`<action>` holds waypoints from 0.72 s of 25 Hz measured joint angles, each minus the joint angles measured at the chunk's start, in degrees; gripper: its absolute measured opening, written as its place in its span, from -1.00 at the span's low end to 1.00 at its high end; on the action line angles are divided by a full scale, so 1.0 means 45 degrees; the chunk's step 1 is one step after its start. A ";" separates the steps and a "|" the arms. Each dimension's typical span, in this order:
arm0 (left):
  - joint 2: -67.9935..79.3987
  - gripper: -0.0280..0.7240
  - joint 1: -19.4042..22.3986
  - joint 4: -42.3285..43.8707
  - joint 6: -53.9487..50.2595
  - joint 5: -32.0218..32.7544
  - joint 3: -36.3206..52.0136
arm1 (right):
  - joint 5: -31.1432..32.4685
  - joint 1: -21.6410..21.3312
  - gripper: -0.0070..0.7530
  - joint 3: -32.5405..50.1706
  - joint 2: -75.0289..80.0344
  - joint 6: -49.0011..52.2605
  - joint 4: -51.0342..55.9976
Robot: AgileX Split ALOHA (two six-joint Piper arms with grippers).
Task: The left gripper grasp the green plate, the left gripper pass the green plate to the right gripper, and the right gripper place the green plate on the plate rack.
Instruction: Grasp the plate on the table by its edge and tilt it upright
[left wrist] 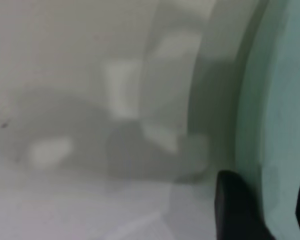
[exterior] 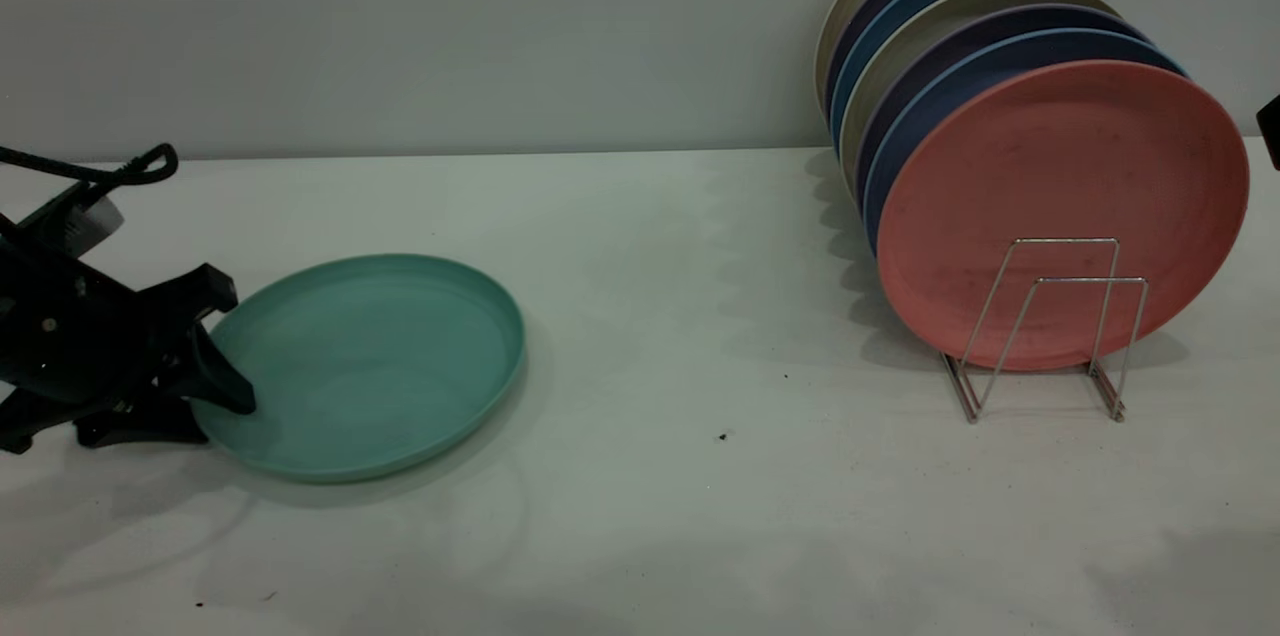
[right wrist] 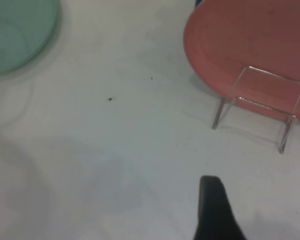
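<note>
The green plate lies on the white table at the left. My left gripper reaches in from the left edge, and its jaws are closing over the plate's near-left rim, one finger on the plate's inside and one under the rim. The left wrist view shows the plate's rim between the two black fingers. My right gripper is barely visible at the far right edge, above the table. Only one of its fingers shows in the right wrist view, with bare table beside it. The plate rack stands at the right.
The rack holds several upright plates: a salmon-pink plate in front, blue and beige ones behind. Two wire loops at the rack's front are free. A grey wall runs behind the table.
</note>
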 joint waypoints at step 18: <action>0.0476 -0.89 0.0000 -0.0427 0.1082 0.0168 0.0000 | 0.0316 0.0000 0.29 0.0000 0.0000 0.0000 0.0177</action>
